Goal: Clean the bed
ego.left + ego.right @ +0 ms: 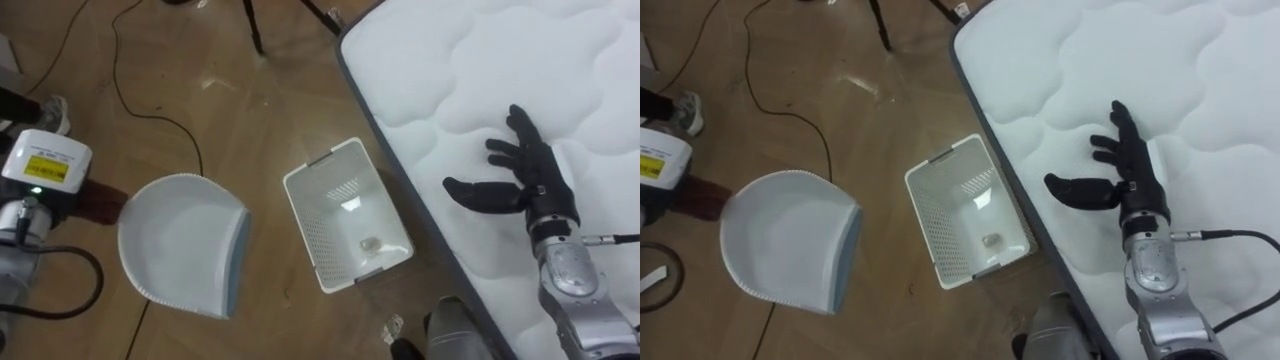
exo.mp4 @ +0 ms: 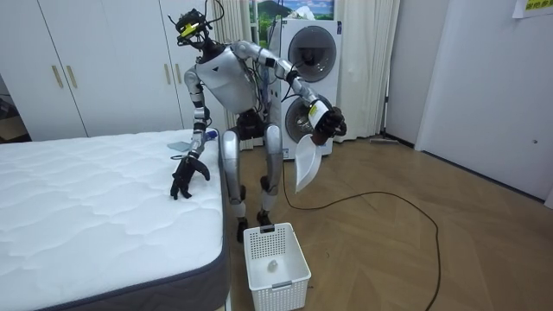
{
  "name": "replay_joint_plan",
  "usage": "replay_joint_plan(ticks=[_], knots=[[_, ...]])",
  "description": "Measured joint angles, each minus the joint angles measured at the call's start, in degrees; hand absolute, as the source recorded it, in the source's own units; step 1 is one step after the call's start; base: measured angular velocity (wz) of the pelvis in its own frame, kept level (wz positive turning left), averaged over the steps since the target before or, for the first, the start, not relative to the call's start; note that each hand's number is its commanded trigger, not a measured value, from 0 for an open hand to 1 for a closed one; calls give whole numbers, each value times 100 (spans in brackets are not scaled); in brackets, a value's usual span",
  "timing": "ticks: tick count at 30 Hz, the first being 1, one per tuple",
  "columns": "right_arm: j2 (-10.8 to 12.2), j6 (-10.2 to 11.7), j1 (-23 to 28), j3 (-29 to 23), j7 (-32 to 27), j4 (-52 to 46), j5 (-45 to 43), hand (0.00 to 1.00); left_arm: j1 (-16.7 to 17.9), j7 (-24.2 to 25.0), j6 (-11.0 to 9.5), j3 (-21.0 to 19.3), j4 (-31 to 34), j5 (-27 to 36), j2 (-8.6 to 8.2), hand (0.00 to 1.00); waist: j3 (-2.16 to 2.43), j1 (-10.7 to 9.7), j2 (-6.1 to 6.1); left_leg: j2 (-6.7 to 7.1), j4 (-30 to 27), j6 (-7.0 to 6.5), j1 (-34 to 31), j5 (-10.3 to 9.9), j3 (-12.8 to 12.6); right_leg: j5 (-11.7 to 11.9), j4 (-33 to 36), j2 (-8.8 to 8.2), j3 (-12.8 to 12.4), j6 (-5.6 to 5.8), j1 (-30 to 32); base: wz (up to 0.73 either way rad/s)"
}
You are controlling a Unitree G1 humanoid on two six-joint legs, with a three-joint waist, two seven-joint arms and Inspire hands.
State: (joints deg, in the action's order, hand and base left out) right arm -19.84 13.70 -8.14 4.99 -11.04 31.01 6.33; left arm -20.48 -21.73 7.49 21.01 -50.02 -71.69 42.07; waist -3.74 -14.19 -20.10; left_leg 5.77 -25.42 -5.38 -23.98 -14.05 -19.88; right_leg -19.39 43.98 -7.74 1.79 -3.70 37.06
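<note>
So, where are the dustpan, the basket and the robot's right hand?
dustpan (image 1: 180,245), left eye view, middle of its scoop.
basket (image 1: 308,232), left eye view, its left mesh wall.
right hand (image 1: 530,182), left eye view, back of the hand.

White basket (image 1: 305,230) stands on wooden floor (image 1: 250,120) beside bed (image 1: 480,80).

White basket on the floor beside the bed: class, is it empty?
No: a small pale object lies on the bottom of the white basket.
</note>
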Motion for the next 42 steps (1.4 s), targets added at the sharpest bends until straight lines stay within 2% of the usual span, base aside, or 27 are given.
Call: replay_joint_plan(ticks=[7, 15, 18, 19, 21, 22, 23, 24, 25, 26, 27, 30, 34, 38, 40, 42], knots=[[-4, 3, -2, 12, -9, 26, 95, 0, -89, -22, -1, 1, -259, 150, 17, 100, 7, 19, -17, -5, -1, 0, 27, 0, 0, 1, -1, 1, 4, 0, -30, 0], [-83, 5, 28, 50, -88, 107, 507, 0, -89, -312, -9, 0, -447, 1023, 15, 100, 3, 103, -14, -11, -5, 0, 170, 0, 3, 1, -1, 2, 4, -2, -169, 0], [-81, 2, 69, 52, -75, 116, 510, 0, 7, -511, -47, -59, -446, 1379, -9, 100, -1, 211, 43, -15, -2, 2, 234, -2, 39, 20, -31, 58, -79, 2, -204, -19], [-75, -2, 96, 57, -66, 118, 503, 0, 32, -530, -69, -64, -445, 1490, -11, 100, 6, 303, 92, -10, -5, 5, 239, -3, 163, 55, -62, 132, -163, 7, -211, -46], [-46, -23, 135, 128, -53, 217, 463, 0, 191, -609, -143, -379, -306, 1517, -105, 100, 43, 577, 291, -1, -11, 21, 269, -10, 510, 166, -180, 339, -407, -9, -256, -68], [-48, -62, 164, 138, -28, 238, 463, 0, 271, -667, -154, -494, -253, 1493, -177, 100, 55, 618, 315, -2, -10, 32, 294, -13, 642, 201, -250, 397, -443, -7, -310, -63], [-17, -111, 241, 140, 3, 259, 461, 0, 461, -732, -176, -735, -78, 1455, -315, 100, 95, 708, 412, -9, 8, 57, 369, -1, 797, 238, -355, 482, -521, -10, -419, -44], [11, -142, 291, 140, 11, 261, 462, 0, 591, -778, -196, -844, 40, 1450, -363, 100, 131, 748, 469, -21, 9, 61, 406, -3, 834, 253, -404, 518, -547, -15, -467, -53], [45, -202, 380, 137, 10, 257, 461, 0, 785, -815, -286, -1041, 264, 1441, -424, 100, 189, 852, 609, -57, 8, 69, 481, -8, 855, 290, -497, 597, -622, -20, -565, -44], [49, -283, 500, 137, 12, 257, 459, 0, 894, -845, -337, -1168, 408, 1443, -477, 100, 225, 913, 696, -113, 11, 117, 578, -35, 907, 332, -623, 667, -629, -30, -705, -39], [51, -330, 552, 138, 12, 258, 460, 0, 925, -879, -345, -1202, 439, 1448, -502, 100, 242, 944, 741, -139, 19, 136, 633, -48, 911, 353, -679, 702, -640, -31, -775, -29], [59, -604, 770, 133, 5, 237, 474, 0, 1141, -922, -350, -1428, 709, 1494, -599, 100, 280, 1032, 1023, -207, 88, 190, 940, -83, 934, 409, -920, 825, -743, -9, -1125, -29], [59, -749, 1080, 55, -4, 182, 496, 0, 1335, -916, -390, -1483, 1004, 1616, -810, 100, 300, 1095, 1106, -290, 245, 192, 1201, -87, 973, 565, -1322, 928, -785, 40, -1487, -19], [154, -854, 1463, 33, -9, 2, 515, 0, 1496, -874, -517, -1493, 1394, 1723, -907, 100, 307, 1106, 1318, -318, 401, 188, 1432, -92, 961, 654, -1545, 967, -791, 88, -1734, -7], [169, -867, 1594, 8, -8, -79, 510, 0, 1581, -834, -526, -1546, 1576, 1749, -993, 100, 304, 1091, 1345, -361, 398, 167, 1480, -164, 931, 693, -1630, 1003, -795, 109, -1803, -14], [169, -967, 1743, 11, -3, -103, 525, 0, 1724, -795, -567, -1573, 1785, 1859, -1121, 100, 316, 1182, 1388, -426, 427, 142, 1607, -286, 790, 732, -1658, 1109, -918, 138, -1834, -35]])
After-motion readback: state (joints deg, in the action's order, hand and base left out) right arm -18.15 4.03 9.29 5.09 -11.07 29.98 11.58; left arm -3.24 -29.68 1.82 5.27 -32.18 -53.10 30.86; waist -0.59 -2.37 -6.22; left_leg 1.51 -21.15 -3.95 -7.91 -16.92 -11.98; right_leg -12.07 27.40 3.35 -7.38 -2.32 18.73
